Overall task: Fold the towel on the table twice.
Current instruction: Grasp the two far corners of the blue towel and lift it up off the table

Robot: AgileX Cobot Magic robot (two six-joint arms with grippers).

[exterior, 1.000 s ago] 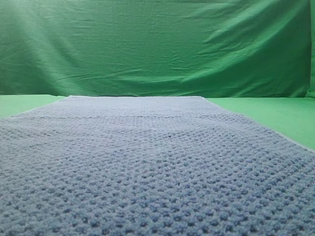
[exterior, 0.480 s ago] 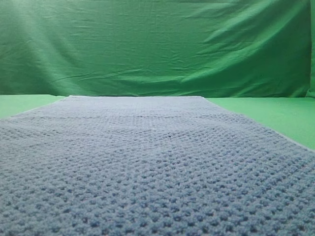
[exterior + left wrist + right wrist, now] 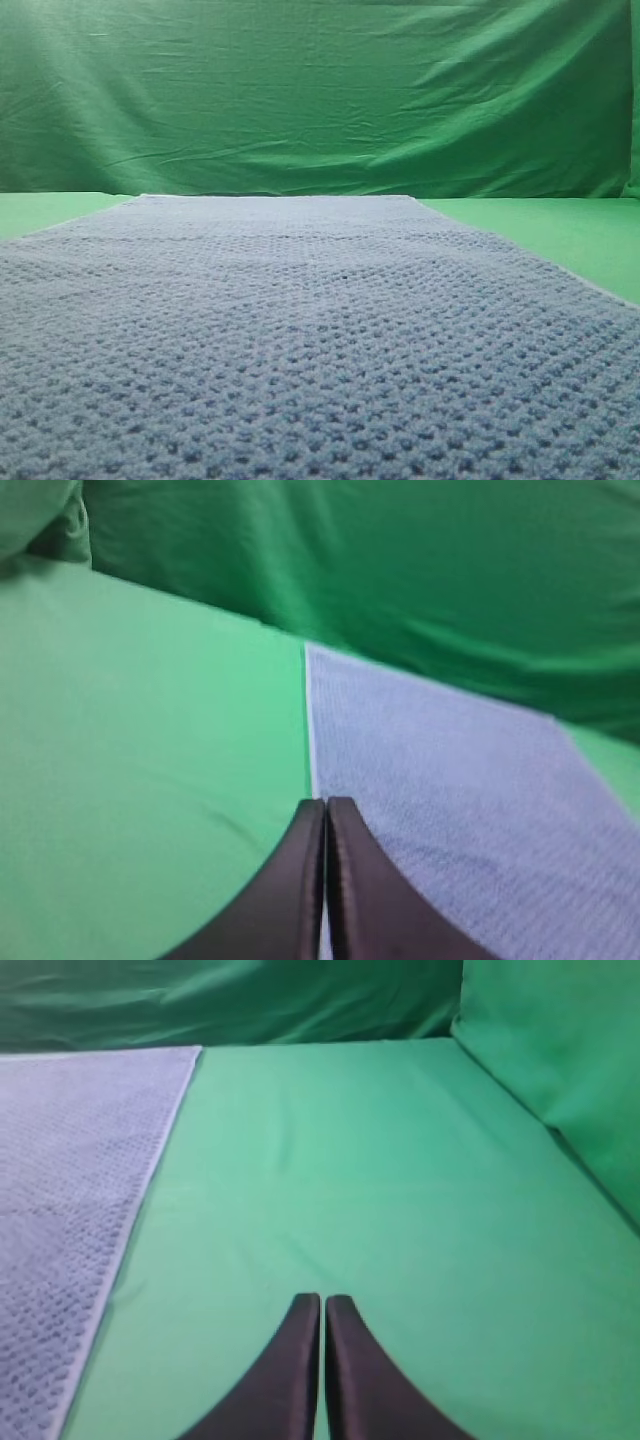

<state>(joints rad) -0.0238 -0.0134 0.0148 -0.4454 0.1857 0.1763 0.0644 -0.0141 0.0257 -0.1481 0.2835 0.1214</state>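
Fingers (image 3: 300, 870) of both grippers pressed together, holding nothing; left gripper (image 3: 325, 810) over towel (image 3: 320, 330) edge, right gripper (image 3: 322, 1305) over bare table (image 3: 350, 1180). Towel flat, unfolded. Risk: shut tips skating over thick weave, bunching hem instead of pinching it

The left gripper (image 3: 325, 805) had two dark brown, smooth fingers curving to narrow tips. The right gripper (image 3: 322, 1300) looked the same, matte and unmarked.

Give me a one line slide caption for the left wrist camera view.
Shut left gripper poised over the pale left edge of the flat, unfolded towel on the green table.
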